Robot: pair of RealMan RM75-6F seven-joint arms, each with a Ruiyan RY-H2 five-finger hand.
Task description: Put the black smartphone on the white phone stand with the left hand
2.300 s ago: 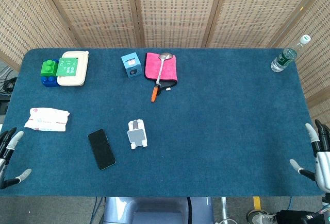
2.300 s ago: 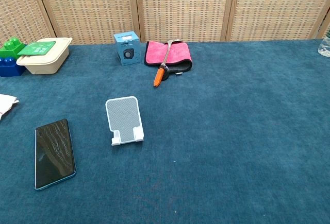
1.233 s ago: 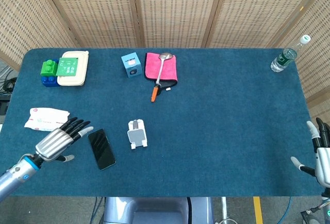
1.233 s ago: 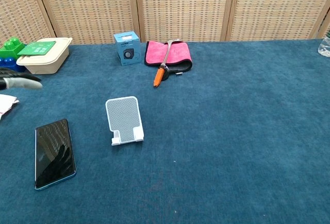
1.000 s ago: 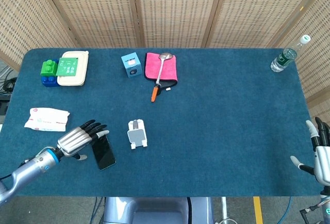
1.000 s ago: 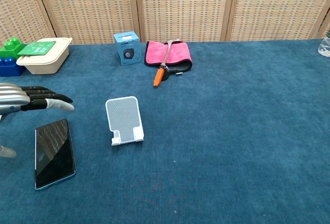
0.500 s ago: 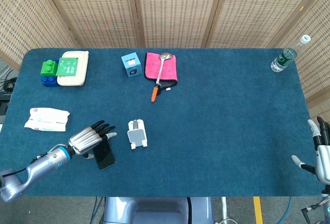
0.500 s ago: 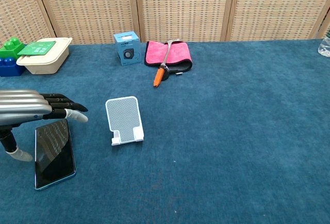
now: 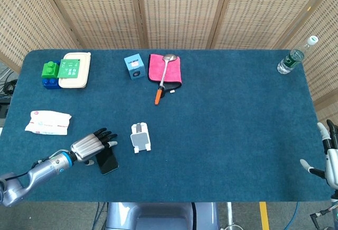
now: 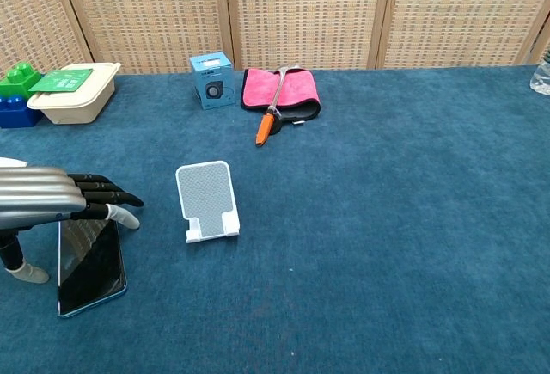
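Observation:
The black smartphone (image 9: 108, 162) (image 10: 89, 264) lies flat on the blue cloth near the table's front left. My left hand (image 9: 91, 145) (image 10: 60, 195) hovers over its far end with fingers stretched out side by side and the thumb down beside the phone's left edge; it holds nothing. The white phone stand (image 9: 140, 137) (image 10: 207, 201) stands upright just right of the phone, bare. My right hand (image 9: 328, 158) shows only at the table's right front corner, fingers apart, holding nothing.
At the back left are a cream box with a green card on its lid (image 9: 73, 70) and green and blue blocks (image 9: 50, 74). A tissue pack (image 9: 48, 122) lies left of the phone. A blue cube (image 9: 134, 66), a pink cloth with a spoon (image 9: 165, 70) and a bottle (image 9: 291, 61) stand further back.
My left hand came in from the table's left front edge and now hangs over the phone's far end, slightly lower than half a second ago. The phone and stand have not moved.

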